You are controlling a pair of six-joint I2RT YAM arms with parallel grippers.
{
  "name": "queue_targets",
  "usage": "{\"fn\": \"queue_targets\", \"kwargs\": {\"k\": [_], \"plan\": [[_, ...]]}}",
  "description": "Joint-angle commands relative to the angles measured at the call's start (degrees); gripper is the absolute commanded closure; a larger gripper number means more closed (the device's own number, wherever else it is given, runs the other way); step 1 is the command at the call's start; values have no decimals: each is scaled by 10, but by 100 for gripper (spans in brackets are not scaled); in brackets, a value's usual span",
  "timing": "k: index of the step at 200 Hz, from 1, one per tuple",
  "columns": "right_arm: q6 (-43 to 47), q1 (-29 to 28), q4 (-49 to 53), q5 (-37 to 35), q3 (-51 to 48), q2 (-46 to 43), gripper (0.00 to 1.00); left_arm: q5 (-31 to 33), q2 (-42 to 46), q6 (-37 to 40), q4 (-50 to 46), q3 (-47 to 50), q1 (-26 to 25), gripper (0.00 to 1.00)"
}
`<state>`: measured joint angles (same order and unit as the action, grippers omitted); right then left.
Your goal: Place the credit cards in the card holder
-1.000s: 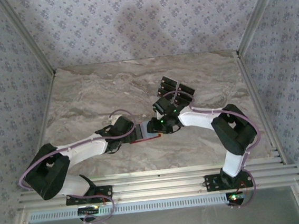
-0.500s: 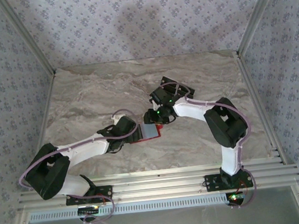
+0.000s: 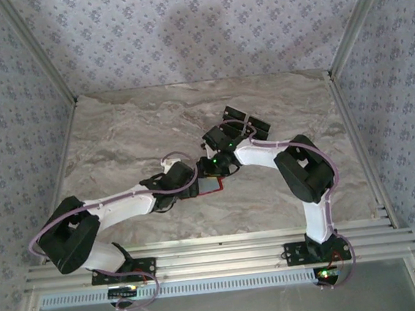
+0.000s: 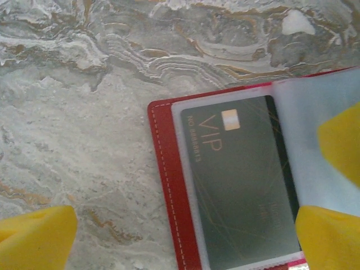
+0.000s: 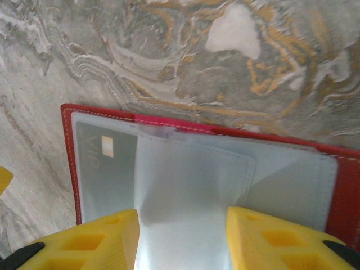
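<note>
My left hand [image 4: 183,225] is spread as wide as it goes and grips nothing. One yellow finger [image 4: 36,236] hangs over bare marble at the lower left, and the other sits at the lower right over the card holder [image 4: 163,185]. The holder lies open and flat on the table [image 4: 84,112], its red stitched border facing me. In its clear outer pocket I can see a dark credit card [image 4: 242,185] with "VIP" in gold and a small chip, lying square with the border. A pale translucent leaf covers the part to the right of that card. My right hand [image 5: 183,225] is part-way open, its two yellow pads at the bottom of my view with a bluish clear pocket leaf [image 5: 191,185] between them. The leaf looks bowed upward, but I cannot tell whether the pads pinch it or only straddle it. From that wrist the red border frames the holder on the left, top and right, and the pocketed card sits at its left end. From above, both hands meet over the holder near the middle of the marble. The other credit cards [image 3: 258,127] lie just beyond my right wrist toward the back wall, partly behind the arm and its cable.
</note>
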<state>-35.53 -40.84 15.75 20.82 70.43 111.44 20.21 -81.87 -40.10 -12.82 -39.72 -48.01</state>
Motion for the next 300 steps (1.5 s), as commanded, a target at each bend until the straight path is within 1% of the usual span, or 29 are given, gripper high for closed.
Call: {"fn": "queue_targets", "kwargs": {"k": [1,16,61,110,142,168,212,217,236,300], "plan": [[-1,-4,1,9,-5,17,53,8,-6,3,17,-20,-10,0],[-14,-4,-2,10,-8,18,53,6,-9,5,24,-22,-14,0],[-19,-4,-7,13,-11,19,53,1,-28,13,45,-34,-22,0],[-23,-3,-11,16,-12,20,53,5,-67,14,54,-52,-28,0],[-24,-2,-13,18,-13,19,53,39,-106,-8,3,-74,-29,1],[-26,1,-14,21,-12,13,53,45,-124,-26,-7,-73,-30,1],[-31,13,-17,16,-16,-25,51,44,-131,-42,-2,-62,-31,1],[-33,14,-18,16,-36,-29,51,44,-131,-43,-2,-60,-31,1],[-36,18,-20,15,-46,-41,51,44,-131,-43,1,-59,-31,1],[-58,16,-48,24,-75,-41,50,41,-127,-44,6,-53,-31,1]]}}
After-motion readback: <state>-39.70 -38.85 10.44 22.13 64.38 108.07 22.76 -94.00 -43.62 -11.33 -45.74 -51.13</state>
